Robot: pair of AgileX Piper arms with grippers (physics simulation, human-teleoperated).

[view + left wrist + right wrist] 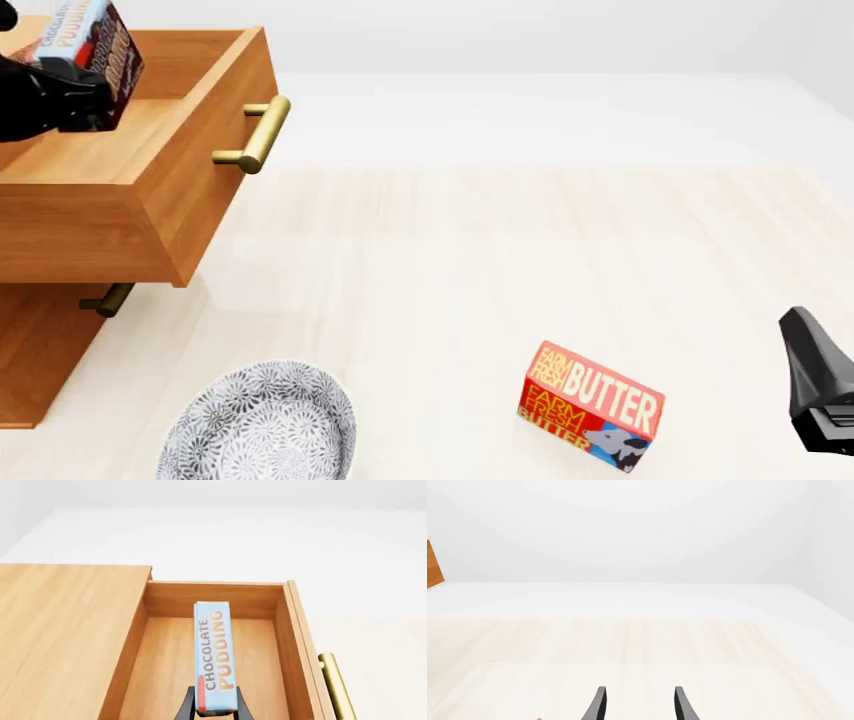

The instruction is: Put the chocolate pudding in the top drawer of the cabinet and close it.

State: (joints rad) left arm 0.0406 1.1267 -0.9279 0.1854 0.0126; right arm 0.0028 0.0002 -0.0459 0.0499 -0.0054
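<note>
Left wrist view showed the left gripper (215, 711) clamped on the pudding box (215, 655) over the open top drawer (293, 645) — placing was underway, release then a push due (the right gripper (637, 705) sat parted, idle).

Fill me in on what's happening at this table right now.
The left gripper is holding the chocolate pudding box above the open top drawer of the wooden cabinet, not yet let go. The drawer is pulled out and looks empty inside. The right gripper sits open and idle over bare table. A butter box and a patterned plate lie untouched nearby.
</note>
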